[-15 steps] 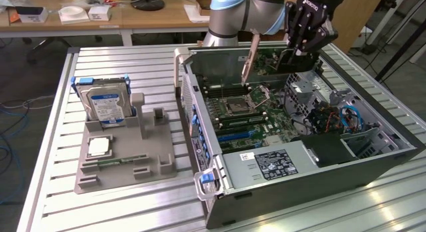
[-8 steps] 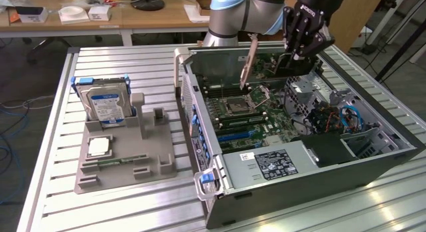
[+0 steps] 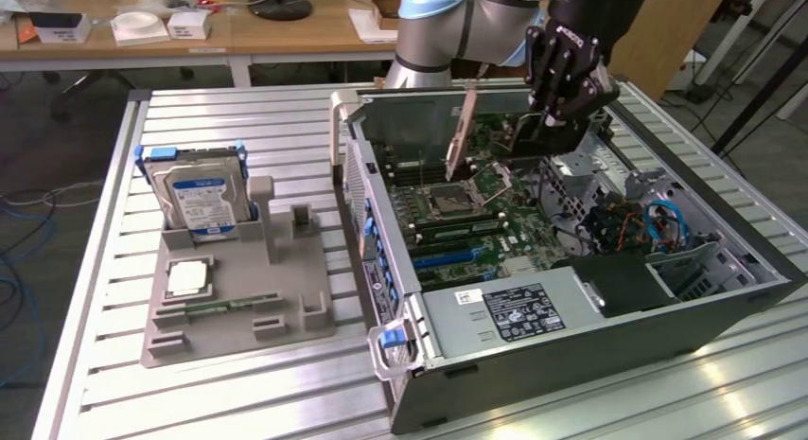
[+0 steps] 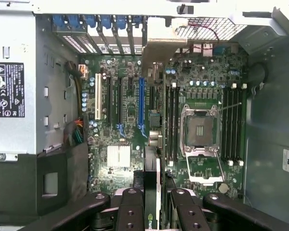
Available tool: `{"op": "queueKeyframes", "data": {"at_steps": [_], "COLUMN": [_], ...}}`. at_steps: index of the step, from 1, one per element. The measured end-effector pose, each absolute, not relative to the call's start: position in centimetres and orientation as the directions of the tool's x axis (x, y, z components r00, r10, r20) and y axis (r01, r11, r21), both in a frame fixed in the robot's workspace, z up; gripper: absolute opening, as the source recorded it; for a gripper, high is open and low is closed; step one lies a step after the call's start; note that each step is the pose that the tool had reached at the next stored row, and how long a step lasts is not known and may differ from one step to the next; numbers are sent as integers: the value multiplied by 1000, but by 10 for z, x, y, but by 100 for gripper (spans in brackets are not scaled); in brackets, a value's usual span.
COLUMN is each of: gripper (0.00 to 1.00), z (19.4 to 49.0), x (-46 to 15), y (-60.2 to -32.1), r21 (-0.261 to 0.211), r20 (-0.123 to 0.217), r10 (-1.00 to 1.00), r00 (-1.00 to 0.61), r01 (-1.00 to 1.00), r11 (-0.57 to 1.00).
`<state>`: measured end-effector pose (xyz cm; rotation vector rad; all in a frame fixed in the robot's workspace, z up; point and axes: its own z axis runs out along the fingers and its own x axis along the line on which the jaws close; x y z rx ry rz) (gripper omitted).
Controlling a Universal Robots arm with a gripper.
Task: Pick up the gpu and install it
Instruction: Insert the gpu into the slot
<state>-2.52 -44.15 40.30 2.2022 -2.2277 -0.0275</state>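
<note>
My gripper (image 3: 548, 126) hangs over the open computer case (image 3: 707, 298), shut on the gpu, which stands on edge. The gpu's silver end bracket (image 3: 461, 130) points toward the case's rear wall. From the wrist, I look down the card's thin edge (image 4: 151, 144) between my black fingers (image 4: 131, 211), with the bracket (image 4: 159, 48) at the far end. The card hovers above the green motherboard (image 4: 120, 120), between the long blue slot (image 4: 141, 103) and the memory slots beside the bare CPU socket (image 4: 200, 130). It is not seated in any slot.
A grey fixture tray (image 3: 284, 326) on the slatted table holds a silver hard drive (image 3: 200, 194), a square chip (image 3: 189, 277) and a RAM stick (image 3: 234, 306). Inside the case are the power supply (image 3: 518, 312), drive bays and blue cables (image 3: 663, 222). The case walls stand close around the card.
</note>
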Motion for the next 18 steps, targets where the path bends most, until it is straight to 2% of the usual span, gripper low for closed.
{"op": "queueKeyframes", "data": {"at_steps": [18], "gripper": [26], "z": [375], "x": [-42], "y": [-445], "r21": [19], "r20": [-6], "r10": [-1000], "r00": [-11], "r01": [-1000], "r11": [11]}}
